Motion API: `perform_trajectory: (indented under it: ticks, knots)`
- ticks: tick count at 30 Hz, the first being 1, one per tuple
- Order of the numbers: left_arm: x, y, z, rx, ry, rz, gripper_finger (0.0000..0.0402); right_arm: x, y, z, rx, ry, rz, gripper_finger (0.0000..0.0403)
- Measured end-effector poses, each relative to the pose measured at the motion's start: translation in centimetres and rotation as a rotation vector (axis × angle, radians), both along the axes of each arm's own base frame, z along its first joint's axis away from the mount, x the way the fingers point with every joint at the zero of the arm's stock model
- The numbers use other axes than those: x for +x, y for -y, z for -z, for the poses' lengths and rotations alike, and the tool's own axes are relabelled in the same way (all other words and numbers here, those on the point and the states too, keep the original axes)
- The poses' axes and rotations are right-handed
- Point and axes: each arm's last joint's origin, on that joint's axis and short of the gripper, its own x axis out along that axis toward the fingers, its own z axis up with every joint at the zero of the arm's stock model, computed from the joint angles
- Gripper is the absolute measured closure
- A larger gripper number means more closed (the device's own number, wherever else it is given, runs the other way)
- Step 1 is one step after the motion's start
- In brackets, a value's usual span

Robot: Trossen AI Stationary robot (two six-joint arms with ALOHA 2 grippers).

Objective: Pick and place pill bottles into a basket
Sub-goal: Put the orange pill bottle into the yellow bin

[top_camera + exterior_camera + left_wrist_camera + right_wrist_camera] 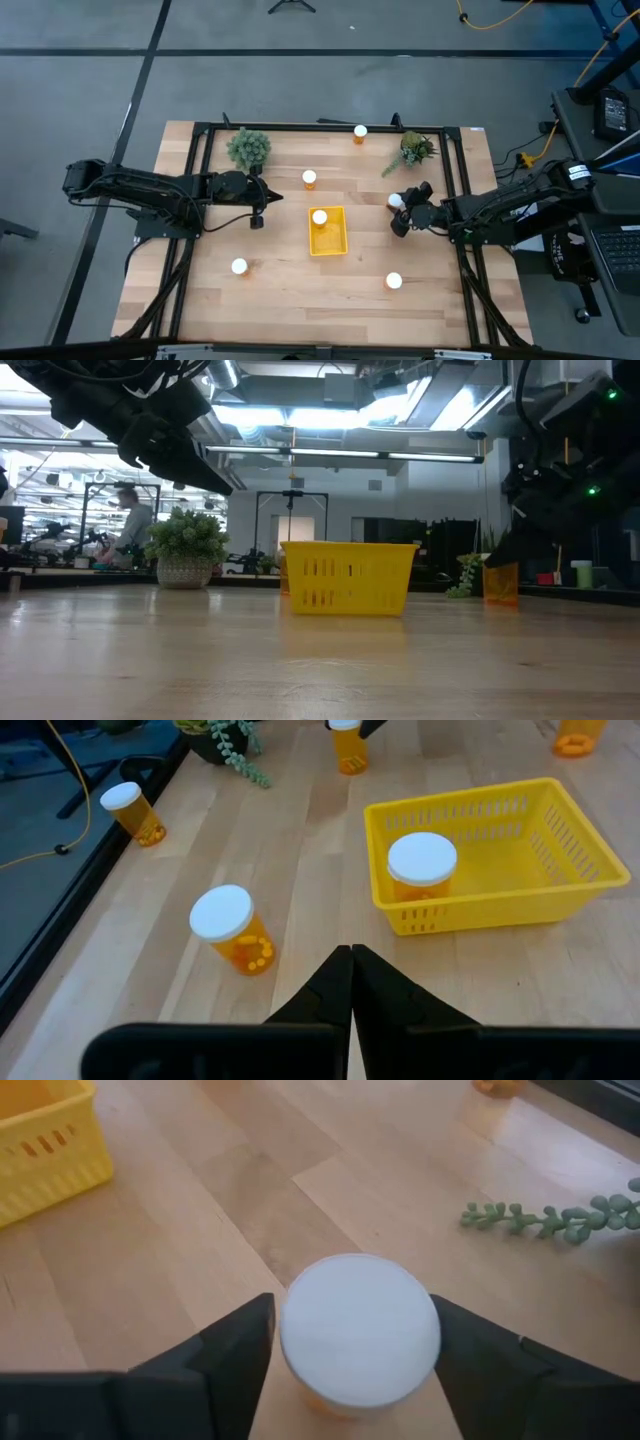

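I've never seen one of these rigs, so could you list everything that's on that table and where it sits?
pill bottles: six, orange with white caps; one in the basket, four loose on the table, one between the right claw's fingers.
basket: one, yellow, mid-table.
plants: two, green, near the far edge.
table: one, light wood.
left claw: dark, shut, left of the basket.
right claw: dark, open around a bottle, right of the basket.
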Motion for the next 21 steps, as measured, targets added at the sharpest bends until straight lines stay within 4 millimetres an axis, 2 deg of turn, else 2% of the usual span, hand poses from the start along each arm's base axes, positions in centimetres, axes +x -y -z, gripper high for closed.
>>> perform_trajectory:
  ticks: [6, 14, 21]
  knots:
    - [0.00, 0.00, 0.00, 0.000, 0.000, 0.000, 0.0398, 0.01, 0.00, -0.01, -0.002, 0.000, -0.001, 0.0188]
    - [0.00, 0.00, -0.01, 0.000, 0.000, 0.000, 0.0398, 0.03, -0.01, -0.03, -0.002, 0.002, -0.003, 0.0167]
    - [0.00, 0.00, 0.00, 0.001, 0.000, 0.000, 0.0398, 0.59, -0.13, -0.63, -0.032, 0.050, -0.052, 0.0180]
